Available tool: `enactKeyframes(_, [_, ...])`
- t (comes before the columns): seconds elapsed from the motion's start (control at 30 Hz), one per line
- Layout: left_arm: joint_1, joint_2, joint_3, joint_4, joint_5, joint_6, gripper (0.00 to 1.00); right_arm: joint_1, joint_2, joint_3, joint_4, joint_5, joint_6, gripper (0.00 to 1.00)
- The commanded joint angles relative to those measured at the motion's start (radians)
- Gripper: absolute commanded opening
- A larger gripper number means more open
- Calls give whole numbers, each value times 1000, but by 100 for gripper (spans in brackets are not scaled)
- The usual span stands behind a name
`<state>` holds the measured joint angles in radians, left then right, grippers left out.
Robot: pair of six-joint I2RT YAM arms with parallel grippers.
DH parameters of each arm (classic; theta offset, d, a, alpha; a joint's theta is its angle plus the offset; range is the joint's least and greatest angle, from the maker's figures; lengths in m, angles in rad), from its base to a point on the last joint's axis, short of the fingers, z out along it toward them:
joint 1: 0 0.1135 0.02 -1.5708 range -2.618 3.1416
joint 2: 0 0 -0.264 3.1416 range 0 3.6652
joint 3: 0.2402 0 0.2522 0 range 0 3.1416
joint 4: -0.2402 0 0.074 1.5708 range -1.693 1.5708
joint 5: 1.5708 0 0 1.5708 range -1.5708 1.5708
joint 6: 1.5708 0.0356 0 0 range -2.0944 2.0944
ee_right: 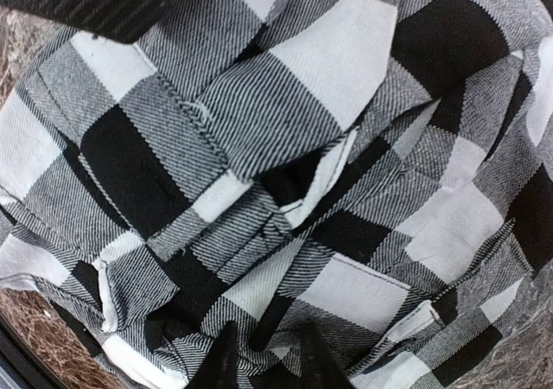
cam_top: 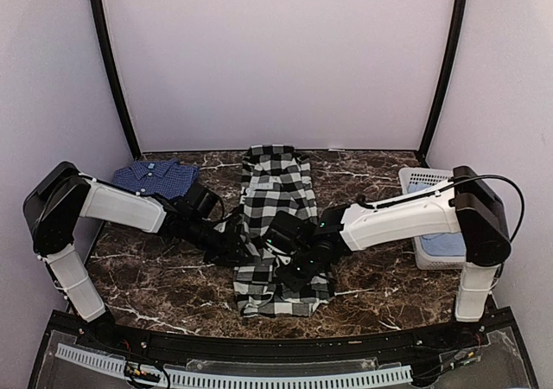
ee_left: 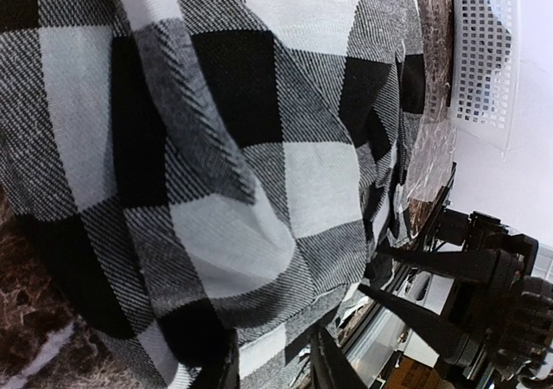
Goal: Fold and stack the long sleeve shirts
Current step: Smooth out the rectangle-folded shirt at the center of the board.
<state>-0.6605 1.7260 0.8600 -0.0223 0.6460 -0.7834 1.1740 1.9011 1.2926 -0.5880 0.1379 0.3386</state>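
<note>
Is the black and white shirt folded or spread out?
Partly folded: the shirt lies as a long narrow strip, sleeves tucked in, near end rumpled.

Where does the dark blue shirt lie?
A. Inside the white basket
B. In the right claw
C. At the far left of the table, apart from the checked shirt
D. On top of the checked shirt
C: the top view shows the dark blue shirt at the far left of the table, apart from the black-and-white shirt and far from the basket.
</note>
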Motion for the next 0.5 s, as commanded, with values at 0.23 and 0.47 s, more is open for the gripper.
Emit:
enactKeyframes(0.23, [-4, -134, -16, -102, -11, 56, 25, -78, -192, -85, 128, -201, 49, 38])
enactKeyframes(0.47, [-39, -193, -82, -76, 81, 61, 24, -168, -227, -216, 294, -329, 125, 35])
